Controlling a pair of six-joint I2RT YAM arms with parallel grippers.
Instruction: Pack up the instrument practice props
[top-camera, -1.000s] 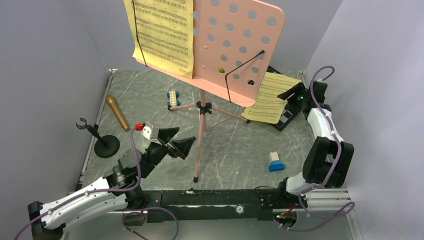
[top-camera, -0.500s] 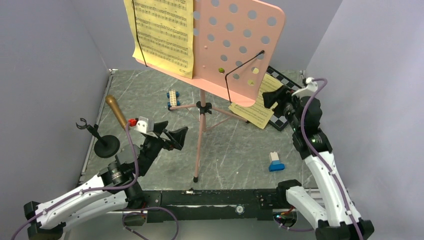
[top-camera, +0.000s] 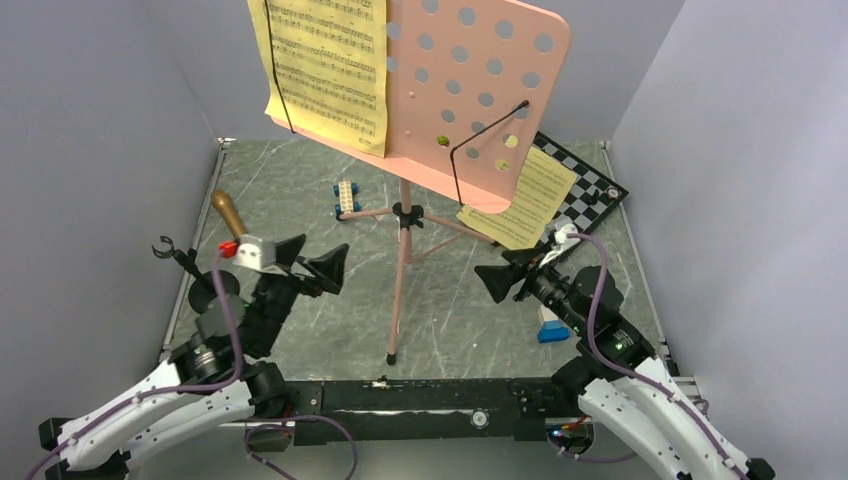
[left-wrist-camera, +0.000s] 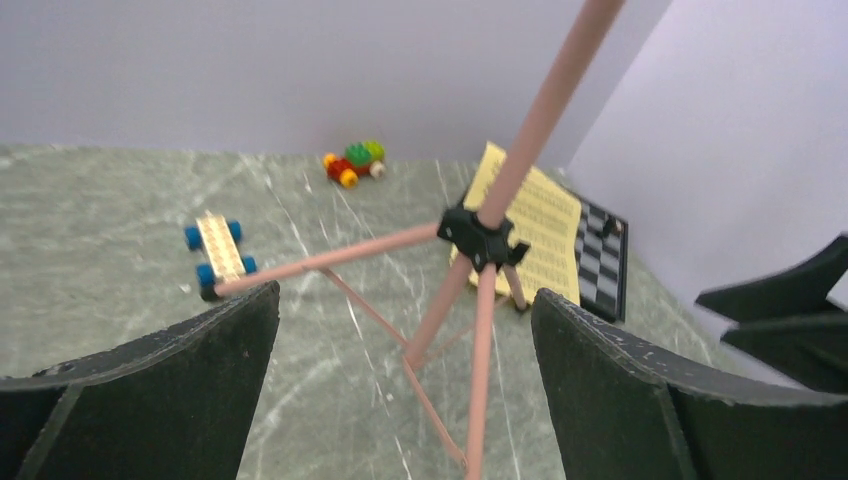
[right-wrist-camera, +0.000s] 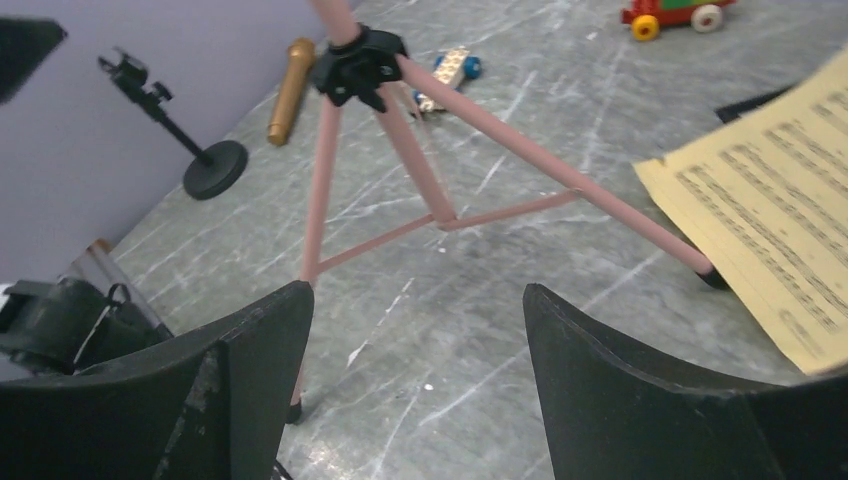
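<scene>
While the pink music stand (top-camera: 399, 270) rises between them, left jaws gape empty; right jaws gape empty too.

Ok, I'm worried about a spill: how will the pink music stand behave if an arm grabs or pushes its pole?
Likely top-heavy: the wide desk and page sit high on a thin pole over a narrow tripod, so a push could tip it. The pole looks stiff but smooth; a grip might slip. The page is probably floppy.
</scene>
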